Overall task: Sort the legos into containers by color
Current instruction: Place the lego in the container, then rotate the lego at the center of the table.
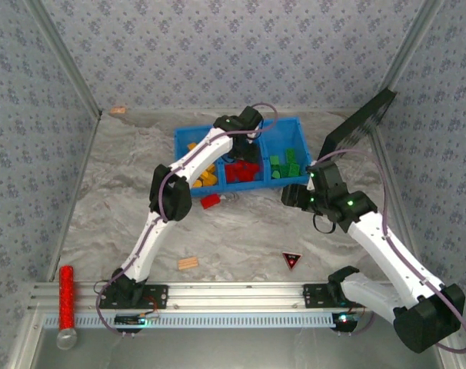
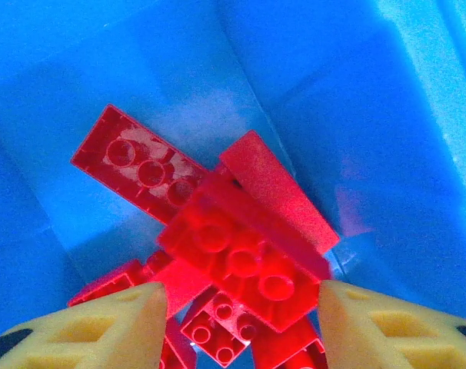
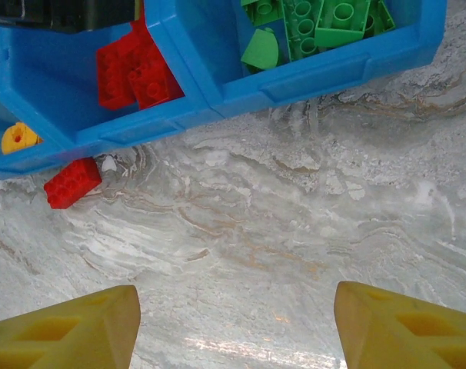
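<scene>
The left gripper (image 2: 241, 290) hangs low over the middle compartment of the blue bin (image 3: 310, 78), its yellow fingers (image 2: 102, 327) parted with nothing between them. Directly beneath it, a heap of red bricks (image 2: 241, 257) lies jumbled on the compartment floor: one long brick lying hollow underside up, a smooth-faced slab leaning across it, and several smaller blocks under them. The right gripper (image 3: 234, 296) hovers over bare marbled table (image 3: 294, 215) near the bin's near right corner. Its claws are wide apart and empty too. From that wrist, the right-hand compartment holds green bricks (image 3: 310, 23), the middle one red, and a round yellow piece (image 3: 18, 138) shows in the left one. From above, the left compartment carries the yellow and orange bricks (image 1: 204, 175). One loose red brick (image 3: 73, 182) lies on the table just beside the bin's near wall, below the divider between the left and middle compartments, outside the bin. Nearer the arm bases, well apart from the bin, rest a tan wooden piece (image 1: 188, 264) and a dark triangle (image 1: 292, 260) with a red mark. A red cylinder (image 1: 66, 296) stands at the near left edge.
</scene>
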